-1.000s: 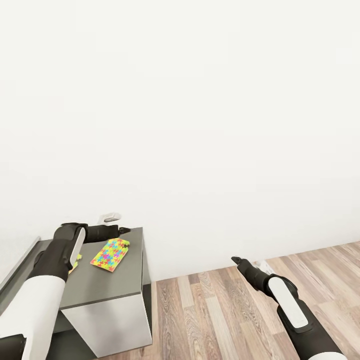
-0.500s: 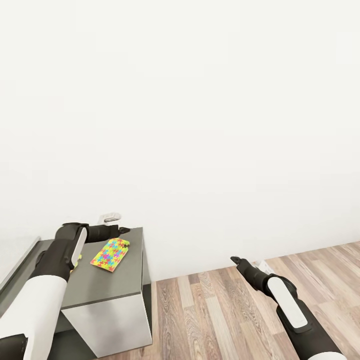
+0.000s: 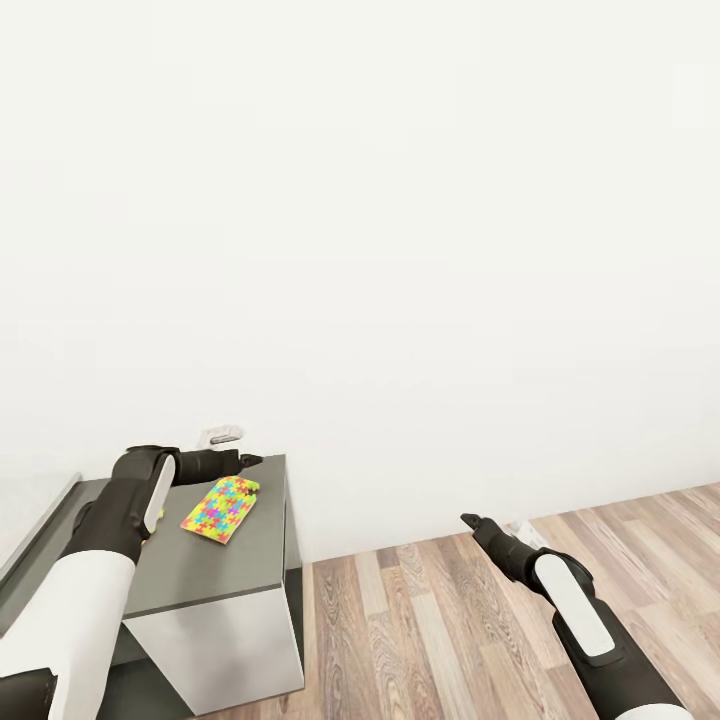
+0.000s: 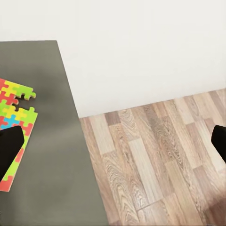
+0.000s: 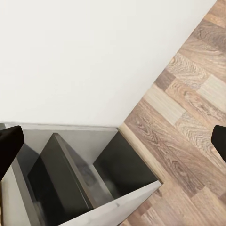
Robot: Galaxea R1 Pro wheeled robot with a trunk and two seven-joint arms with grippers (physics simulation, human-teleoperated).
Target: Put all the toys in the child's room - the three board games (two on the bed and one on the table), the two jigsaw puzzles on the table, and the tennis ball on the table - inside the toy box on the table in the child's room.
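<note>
Jigsaw puzzle point(image 3: 222, 508) is lying flat on the dark grey cabinet point(image 3: 215, 575), toward its far end and near the white wall point(image 3: 400, 250). A second bright piece point(image 3: 152, 524) is peeking out from under the left forearm; cannot tell what it is.

Left tool point(image 3: 250, 461) is hovering over the cabinet's far edge, just past the puzzle, not touching it. In the left wrist view the puzzle point(image 4: 14, 117) is sitting on the grey top point(image 4: 52, 141) with one dark fingertip point(image 4: 9, 148) overlapping it in the picture and the other fingertip point(image 4: 220, 141) showing over the wood floor point(image 4: 155, 160), so the jaws are standing wide apart and gripping nothing.

Right tool point(image 3: 468, 519) is hanging out over the wood floor point(image 3: 450, 620), well apart from the cabinet. In the right wrist view its two fingertips point(image 5: 9, 146) are sitting at opposite edges, spread wide, nothing between them; behind them the cabinet's open dark compartments point(image 5: 80, 183) and the floor point(image 5: 188, 117) are showing.
</note>
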